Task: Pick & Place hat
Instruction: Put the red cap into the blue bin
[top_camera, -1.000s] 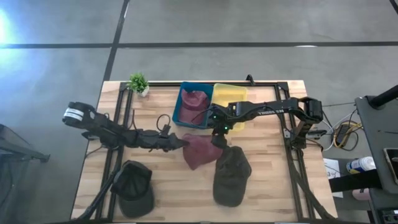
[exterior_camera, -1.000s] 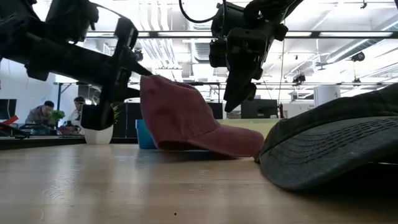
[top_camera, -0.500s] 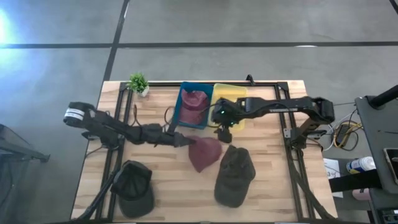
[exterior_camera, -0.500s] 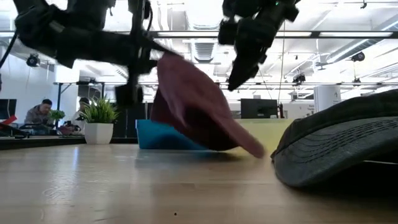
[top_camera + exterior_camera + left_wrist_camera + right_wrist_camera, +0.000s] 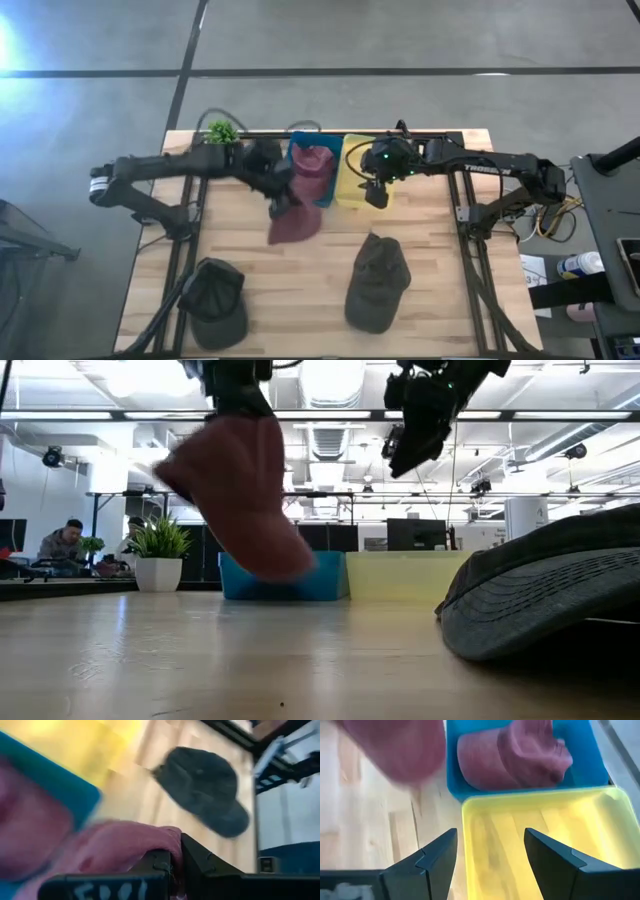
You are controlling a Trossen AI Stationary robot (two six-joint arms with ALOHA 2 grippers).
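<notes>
My left gripper (image 5: 281, 200) is shut on a maroon hat (image 5: 294, 224), which hangs in the air by the near left corner of the blue bin (image 5: 300, 190). The low view shows the hat (image 5: 240, 490) clear of the table. A second maroon hat (image 5: 314, 164) lies in the blue bin. My right gripper (image 5: 376, 193) is open and empty above the near edge of the yellow bin (image 5: 356, 160). An olive hat (image 5: 375, 284) and a black hat (image 5: 216, 300) lie on the table. My left gripper pinches a bunched bit of the maroon hat's cloth (image 5: 162, 837) between its two fingers; which part of the hat it is, I cannot tell. The fingers come from above, pointing down. The hat hangs below them, tilted and clear of the table.
A small potted plant (image 5: 222, 131) stands at the far left corner of the table. The blue and yellow bins stand side by side at the far edge. Bare wood (image 5: 300, 300) lies between the black hat and the olive hat.
My left gripper has risen and gone toward the table's far edge and the blue bin, and has shut on the maroon hat. The hat has been lifted off the table and now hangs clear. My right gripper has risen and drawn back toward the yellow bin.
</notes>
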